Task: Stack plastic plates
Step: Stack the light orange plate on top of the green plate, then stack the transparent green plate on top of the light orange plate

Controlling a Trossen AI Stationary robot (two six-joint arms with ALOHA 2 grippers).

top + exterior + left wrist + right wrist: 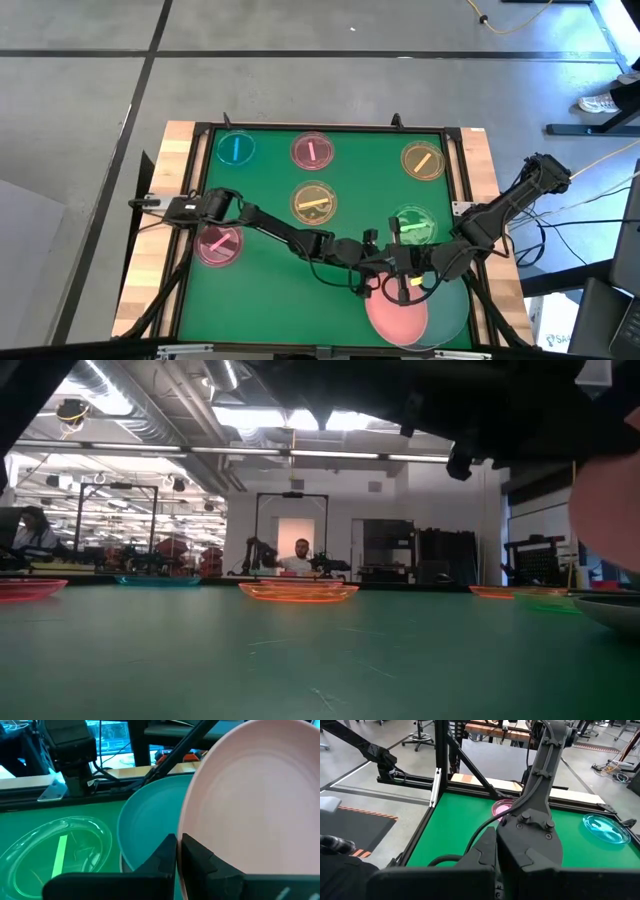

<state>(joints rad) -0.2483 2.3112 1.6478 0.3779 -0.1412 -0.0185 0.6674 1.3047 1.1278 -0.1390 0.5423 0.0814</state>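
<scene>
A large pink plate (397, 312) is near the table's front edge, partly over a large teal plate (448, 312). It shows tilted in the left wrist view (250, 795), with the teal plate (150, 815) behind it. My left gripper (178, 851) is shut on the pink plate's rim, at its far side (378, 282). My right gripper (408, 284) is well above it, shut (496, 845), with nothing showing between its fingers. Several small translucent plates lie flat on the green mat: blue (236, 149), pink (311, 151), amber (422, 160), yellow (314, 203), green (412, 225) and pink (219, 244). My left gripper pinches the pink plate's rim (186, 832) between its two fingers, one on the plate's inner face and one on its outer face. The fingers come from the table's left, slanting down. The plate is tilted up on edge over the teal plate; whether its lower edge rests there is hidden.
A raised black frame (462, 180) borders the green mat, with wooden table edges (170, 150) outside it. The two arms meet closely over the front centre. The pink plate also shows at the low view's right edge (612, 510), above a pale plate rim (612, 610).
</scene>
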